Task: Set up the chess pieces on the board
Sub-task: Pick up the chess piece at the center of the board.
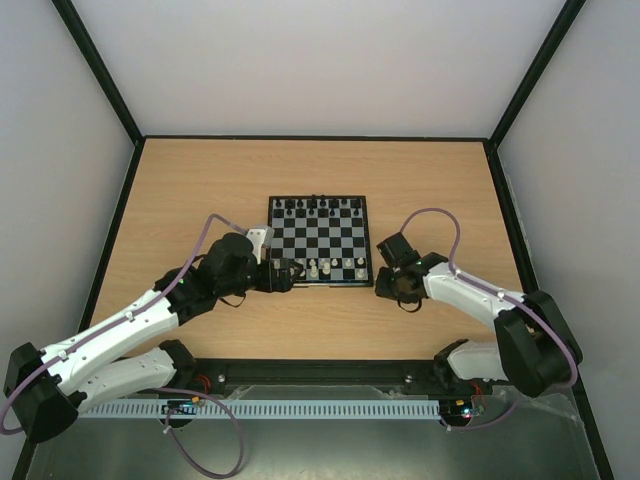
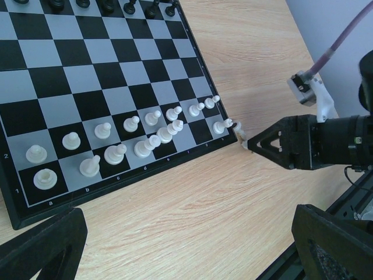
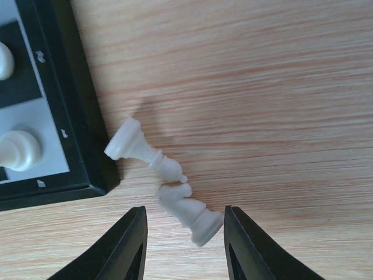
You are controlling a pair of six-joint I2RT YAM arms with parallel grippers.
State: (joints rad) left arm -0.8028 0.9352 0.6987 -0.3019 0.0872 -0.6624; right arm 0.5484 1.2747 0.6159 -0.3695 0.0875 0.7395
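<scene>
The board (image 1: 320, 240) lies mid-table, with black figures along its far row and cream-white chess pieces (image 1: 325, 268) on the two near rows. In the right wrist view a white bishop (image 3: 143, 153) and a white knight (image 3: 189, 211) lie toppled on the wood just off the board's corner (image 3: 87, 146). My right gripper (image 3: 185, 211) is open around the knight, with a gap on each side. My left gripper (image 2: 192, 233) hovers wide open and empty over bare wood at the board's near left edge, looking at the white rows (image 2: 116, 153).
Pale walls frame the wooden table (image 1: 200, 190). From the left wrist camera, the right gripper (image 2: 274, 143) sits low at the board's near right corner. A lilac cable (image 1: 440, 215) loops above the right arm.
</scene>
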